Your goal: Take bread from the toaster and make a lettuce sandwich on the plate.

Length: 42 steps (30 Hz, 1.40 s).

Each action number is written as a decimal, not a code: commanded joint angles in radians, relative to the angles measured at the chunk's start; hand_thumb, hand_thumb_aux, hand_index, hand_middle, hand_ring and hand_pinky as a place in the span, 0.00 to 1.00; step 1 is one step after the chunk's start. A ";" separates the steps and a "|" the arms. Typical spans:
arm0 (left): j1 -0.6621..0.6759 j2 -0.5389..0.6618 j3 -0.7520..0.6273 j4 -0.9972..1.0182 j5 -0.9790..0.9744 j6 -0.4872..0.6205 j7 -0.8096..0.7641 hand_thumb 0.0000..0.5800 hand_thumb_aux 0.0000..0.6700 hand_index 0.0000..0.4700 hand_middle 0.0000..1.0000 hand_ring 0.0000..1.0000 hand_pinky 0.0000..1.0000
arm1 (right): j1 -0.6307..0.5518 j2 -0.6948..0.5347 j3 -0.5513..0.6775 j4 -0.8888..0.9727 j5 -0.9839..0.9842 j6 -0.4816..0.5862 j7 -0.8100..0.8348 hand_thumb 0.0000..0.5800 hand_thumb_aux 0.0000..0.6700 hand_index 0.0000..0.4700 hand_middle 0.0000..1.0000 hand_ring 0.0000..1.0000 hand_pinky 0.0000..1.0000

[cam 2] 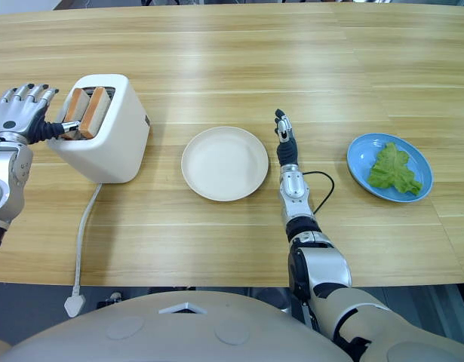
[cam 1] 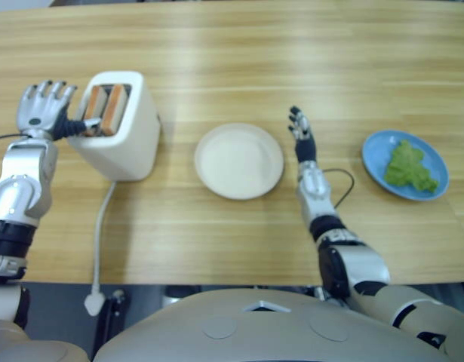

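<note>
Left hand (cam 2: 20, 105): fingers spread, thumb reaching to the bread slices (cam 2: 87, 113) standing in the toaster (cam 2: 115, 143), far left; no grip closed. Right hand (cam 2: 283, 139): fingers straight, together, holding nothing, just right of the plate (cam 2: 225, 163). Bread judged light, stiff and crumbly; pinch the exposed top edge gently.

A pale wooden tabletop (cam 2: 216, 45) spanned the view. A blue dish (cam 2: 357, 162) sat toward its right. A white cord (cam 2: 84, 226) trailed over the near edge, its plug (cam 2: 74, 305) dangling.
</note>
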 commanded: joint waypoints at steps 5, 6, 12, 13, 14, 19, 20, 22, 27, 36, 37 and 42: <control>0.023 -0.018 -0.022 0.004 -0.031 -0.034 -0.035 1.00 1.00 0.98 0.68 0.68 0.68 | 0.018 -0.001 -0.006 -0.009 0.018 0.016 0.002 0.00 0.00 0.00 0.00 0.00 0.00; 0.026 -0.020 -0.016 0.005 -0.042 -0.035 -0.037 1.00 1.00 0.98 1.00 1.00 1.00 | 0.018 -0.001 -0.005 -0.009 0.018 0.016 0.002 0.00 0.00 0.00 0.00 0.00 0.00; 0.018 -0.028 -0.010 0.029 -0.093 -0.058 -0.045 1.00 1.00 0.98 1.00 1.00 1.00 | 0.025 -0.006 -0.008 -0.012 0.019 0.017 -0.001 0.00 0.00 0.00 0.00 0.00 0.00; 0.018 -0.029 -0.010 0.034 -0.099 -0.062 -0.044 1.00 1.00 0.98 1.00 1.00 1.00 | 0.025 -0.006 -0.008 -0.012 0.019 0.017 -0.002 0.00 0.00 0.00 0.00 0.00 0.00; 0.018 -0.030 -0.009 0.039 -0.108 -0.067 -0.044 1.00 1.00 0.98 1.00 1.00 1.00 | 0.026 -0.006 -0.008 -0.013 0.019 0.017 -0.002 0.00 0.00 0.00 0.00 0.00 0.00; 0.022 -0.038 0.001 0.042 -0.133 -0.085 -0.029 1.00 1.00 0.98 1.00 1.00 1.00 | 0.025 -0.008 -0.008 -0.012 0.019 0.019 -0.003 0.00 0.00 0.00 0.00 0.00 0.00; 0.021 -0.041 0.008 0.037 -0.142 -0.090 -0.024 1.00 1.00 0.98 1.00 1.00 1.00 | 0.026 -0.009 -0.009 -0.010 0.019 0.019 -0.003 0.00 0.00 0.00 0.00 0.00 0.00; 0.019 -0.052 0.028 0.025 -0.181 -0.110 -0.018 1.00 1.00 0.98 1.00 1.00 1.00 | 0.026 -0.010 -0.008 -0.007 0.017 0.021 -0.004 0.00 0.00 0.00 0.00 0.00 0.00; 0.007 -0.101 0.133 -0.001 -0.364 -0.220 0.002 1.00 1.00 0.98 1.00 1.00 1.00 | 0.029 -0.012 -0.007 -0.006 0.015 0.022 -0.010 0.00 0.00 0.00 0.00 0.00 0.00; -0.097 -0.239 0.495 0.008 -1.077 -0.289 -0.204 1.00 1.00 0.98 1.00 1.00 1.00 | 0.029 -0.009 -0.001 -0.003 0.010 0.029 -0.015 0.00 0.00 0.00 0.00 0.00 0.00; -0.108 -0.239 0.524 -0.005 -1.113 -0.281 -0.213 1.00 1.00 0.98 1.00 1.00 1.00 | 0.028 -0.010 -0.001 -0.002 0.011 0.030 -0.014 0.00 0.00 0.00 0.00 0.00 0.00; -0.149 -0.225 0.628 -0.032 -1.188 -0.281 -0.183 1.00 1.00 0.98 1.00 1.00 1.00 | 0.027 -0.014 -0.003 0.000 0.012 0.034 -0.012 0.00 0.00 0.00 0.00 0.00 0.00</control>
